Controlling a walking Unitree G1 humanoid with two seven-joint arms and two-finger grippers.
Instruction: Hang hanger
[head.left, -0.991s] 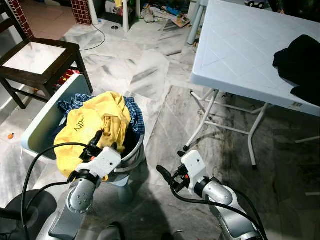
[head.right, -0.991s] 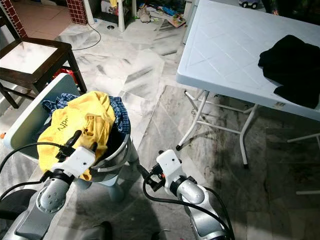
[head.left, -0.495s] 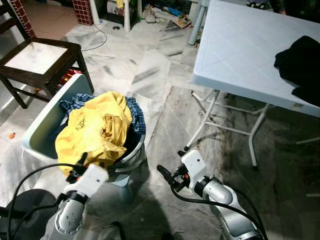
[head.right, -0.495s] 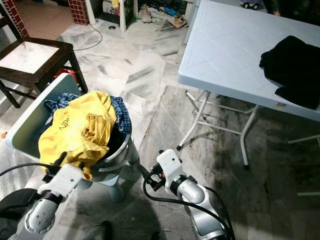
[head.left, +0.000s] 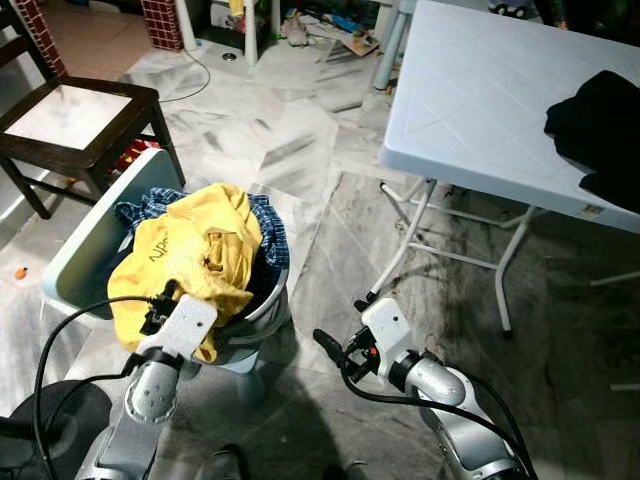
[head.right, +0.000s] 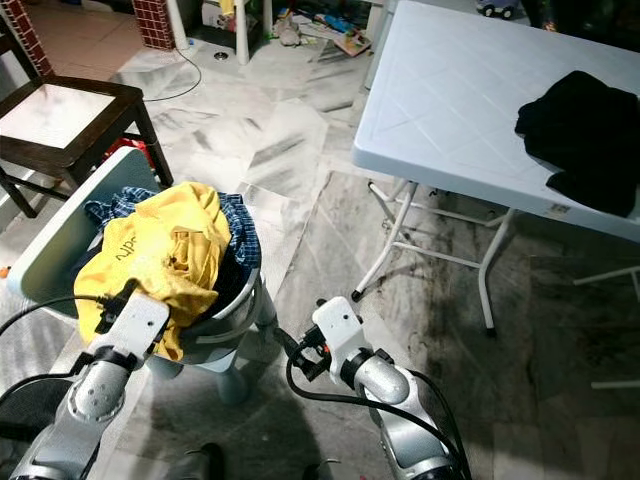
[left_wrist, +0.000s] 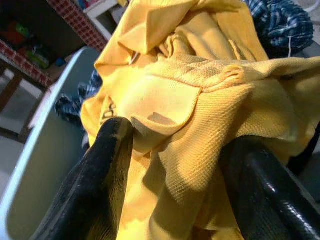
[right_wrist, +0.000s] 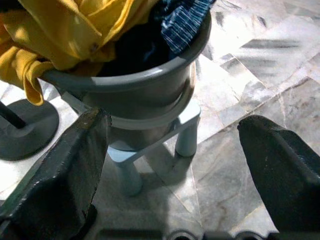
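Laundry basket (head.left: 262, 318) brims with a yellow shirt (head.left: 195, 255); the left end effector (left_wrist: 175, 165) gapes wide against it. Right end effector (right_wrist: 172, 165), also wide, hovers beside the basket.

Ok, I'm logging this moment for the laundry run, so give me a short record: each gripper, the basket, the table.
left gripper: open, fingers either side of a fold of the yellow shirt
right gripper: open, low over the floor, facing the basket
basket: grey, on a small stool, heaped with the yellow shirt and blue checked cloth
table: white folding, black garment on it
hanger: none visible
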